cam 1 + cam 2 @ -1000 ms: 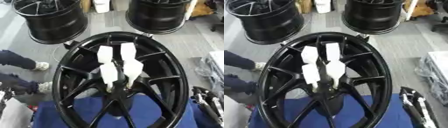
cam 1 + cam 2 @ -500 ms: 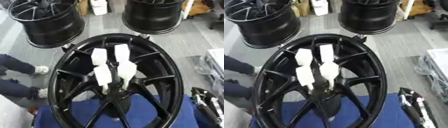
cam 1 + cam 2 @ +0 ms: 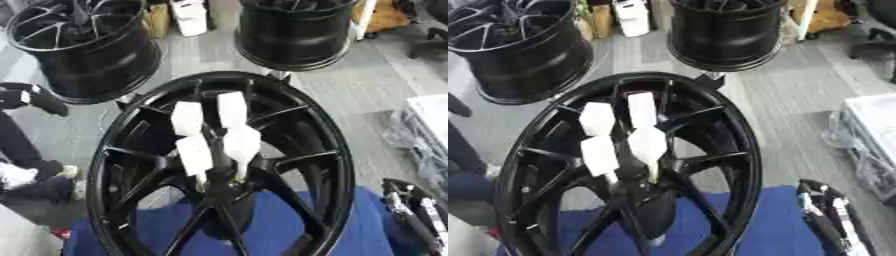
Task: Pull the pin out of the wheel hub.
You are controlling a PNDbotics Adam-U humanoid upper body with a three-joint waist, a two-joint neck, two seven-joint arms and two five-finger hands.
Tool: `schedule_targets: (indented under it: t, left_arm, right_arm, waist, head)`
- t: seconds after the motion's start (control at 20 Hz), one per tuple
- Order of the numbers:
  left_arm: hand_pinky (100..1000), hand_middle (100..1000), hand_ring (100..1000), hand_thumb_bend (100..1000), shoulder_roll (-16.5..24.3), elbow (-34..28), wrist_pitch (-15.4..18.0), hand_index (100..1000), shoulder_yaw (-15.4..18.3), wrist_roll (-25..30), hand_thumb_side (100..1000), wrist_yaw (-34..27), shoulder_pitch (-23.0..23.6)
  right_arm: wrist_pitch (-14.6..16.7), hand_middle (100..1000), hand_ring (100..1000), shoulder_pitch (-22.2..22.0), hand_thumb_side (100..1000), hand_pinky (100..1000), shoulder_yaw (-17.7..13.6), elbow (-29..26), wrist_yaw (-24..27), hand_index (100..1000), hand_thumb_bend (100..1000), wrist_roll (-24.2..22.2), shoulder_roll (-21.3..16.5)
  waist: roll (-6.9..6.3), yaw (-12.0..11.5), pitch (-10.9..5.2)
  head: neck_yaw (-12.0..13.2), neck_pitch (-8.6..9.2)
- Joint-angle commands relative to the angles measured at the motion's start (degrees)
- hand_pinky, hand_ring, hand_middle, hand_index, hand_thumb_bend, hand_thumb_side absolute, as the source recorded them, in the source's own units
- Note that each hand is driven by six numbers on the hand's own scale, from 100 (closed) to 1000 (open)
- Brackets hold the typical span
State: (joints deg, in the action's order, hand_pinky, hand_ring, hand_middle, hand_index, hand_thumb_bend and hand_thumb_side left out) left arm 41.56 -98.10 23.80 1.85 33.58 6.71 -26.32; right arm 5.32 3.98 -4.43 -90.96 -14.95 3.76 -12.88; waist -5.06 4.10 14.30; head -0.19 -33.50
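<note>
Lying flat over a blue cloth (image 3: 289, 225), the black wheel (image 3: 223, 165) fills the middle of both eye views, and 4 white pins sit clustered at its hub (image 3: 219, 187), where the spokes meet: 2 nearer ones, a left pin (image 3: 194, 156) and a right pin (image 3: 241, 145), and 2 farther ones, (image 3: 187, 118) and (image 3: 232, 109), just above them. All 4 are untouched and seated, so the pull has not yet begun. The robot's right hand (image 3: 824, 220) shows, low and to the right of the wheel rim, well apart from the hub; whether its fingers are spread or curled cannot be told from its dark outline. The left hand appears at the left edge of the left eye view, away from the hub. Judging the risks: the pins stand so near one another that fingers closing on 1 could knock or catch its neighbour. A pull off the pin's own axis could jam it in its hole, or tip the wheel on the soft cloth. Reaching in from the right, the arm could also strike the rim or a spoke. 2 other black wheels (image 3: 83, 45) and (image 3: 297, 30) stand on the floor beyond the wheel, clear of the work.
</note>
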Motion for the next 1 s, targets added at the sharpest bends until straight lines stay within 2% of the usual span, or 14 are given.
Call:
schedule_targets:
  t: [0.05,0.3,0.4,0.65,1.0]
  left_arm:
    - [741,647,714,523,6.9,2.9,3.1,774,-3.8,-0.3,361,0.1,-4.0]
    - [738,648,713,514,14.7,7.4,7.9,776,-8.6,-0.8,376,-4.3,-11.0]
    - [738,655,717,523,15.8,8.8,9.8,781,-10.2,0.0,396,-6.3,-12.9]
    - [736,655,717,527,13.3,13.8,14.9,795,-13.0,4.7,427,-9.0,-17.5]
    - [748,689,739,562,8.1,19.0,22.1,817,-16.9,12.3,472,-8.4,-22.3]
  right_arm:
    - [0.2,725,655,0.2,757,636,0.3,-0.7,-0.2,784,100,-0.4,-0.8]
    - [0.2,725,655,0.5,758,635,0.7,-0.9,-0.2,784,100,-0.9,-0.5]
    - [0.2,726,655,0.5,754,635,0.9,-0.9,-0.1,784,100,-1.1,-0.5]
    - [0.2,726,654,0.4,753,635,0.9,-0.9,-0.1,784,100,-1.2,-0.5]
    - [0.3,726,654,0.4,755,635,1.1,-0.9,-0.1,784,100,-1.5,-0.7]
  waist:
    - [0.27,0.3,-0.98]
    - [0.73,1.5,-0.62]
    - [0.92,1.8,-0.65]
    - [1.03,2.1,-0.86]
    - [0.71,2.7,-1.04]
  head:
    - [0.5,1.01]
    - [1.1,1.47]
    - [1.4,1.45]
    - [1.6,1.66]
    - [2.0,1.54]
